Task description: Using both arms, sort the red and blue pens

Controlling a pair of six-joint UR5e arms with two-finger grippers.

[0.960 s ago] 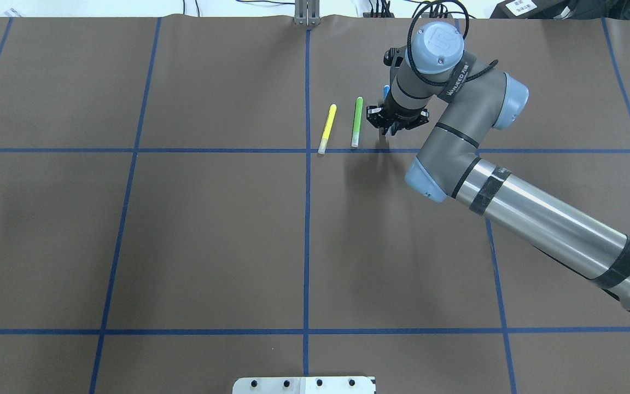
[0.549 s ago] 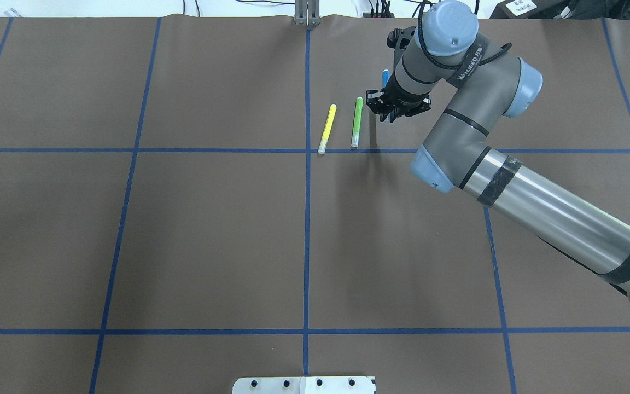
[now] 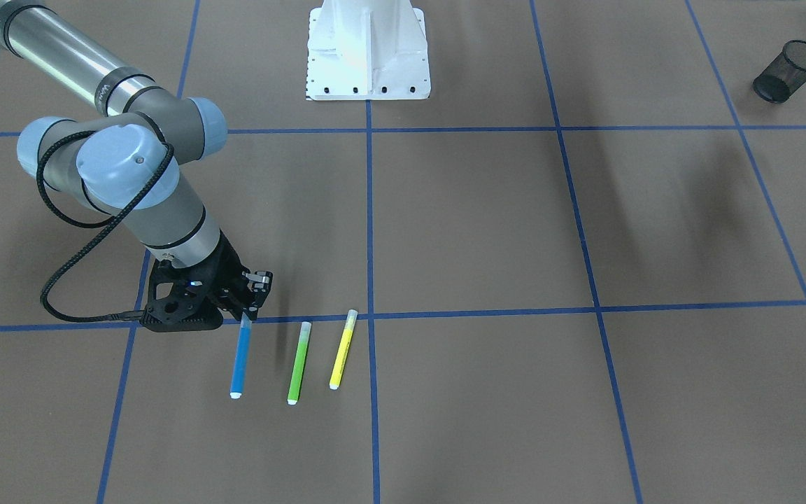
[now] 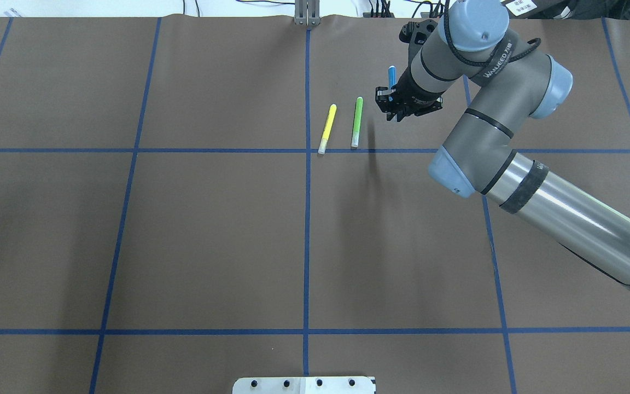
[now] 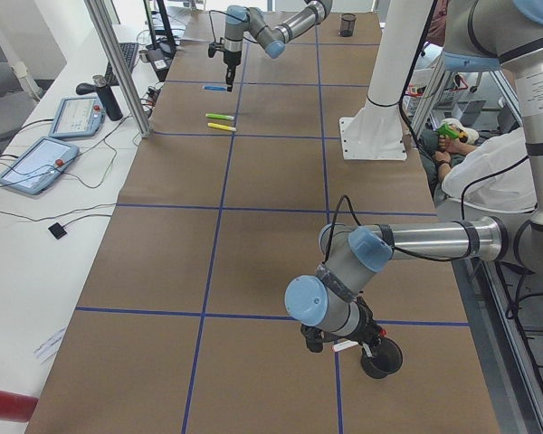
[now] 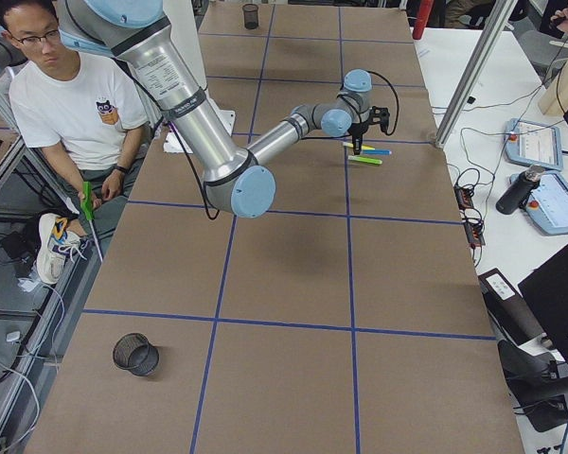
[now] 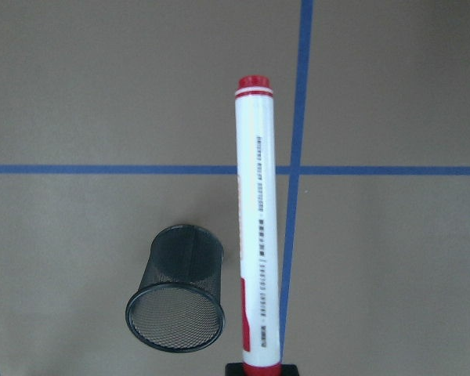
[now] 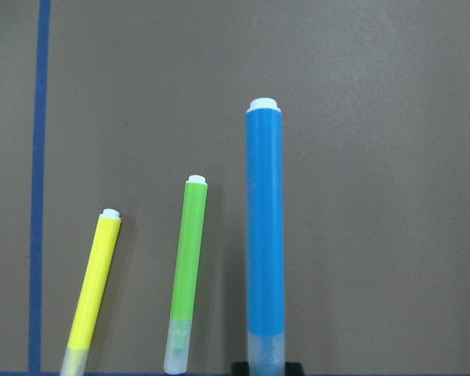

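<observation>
Right claw [image 4: 394, 104] is shifting from where it was a second ago. In the overhead view it is drifting rightward and toward the far edge of the bench [image 4: 211, 230], pulling away from the green marker [image 4: 356, 123]. The blue pen [image 4: 391, 76] is travelling with it, and more blue barrel is showing past the wrist than before. The pen's shadow is sliding too and is now falling on the brown cover apart from the pen, so the pen is hanging clear of the bench. The green marker and yellow marker [image 4: 327, 128] are lying side by side where they were, unmoved.

The right claw is clamping the blue pen at its clear-cap end, with the fingers pressed onto it. The barrel is running straight out from the claw, white end farthest from the fingers. In the right wrist view the green marker is lying just to one side of the held pen. The yellow marker is lying beyond it, and both are down on the bench.

Left claw [image 7: 262, 368] is gripping the red pen [image 7: 256, 235] by one red end. The white barrel is pointing away from the claw, with the other red end farthest out. A black mesh cup [image 7: 176, 301] is sitting on the bench just beside the barrel in the left wrist view, and the pen is outside it.
</observation>
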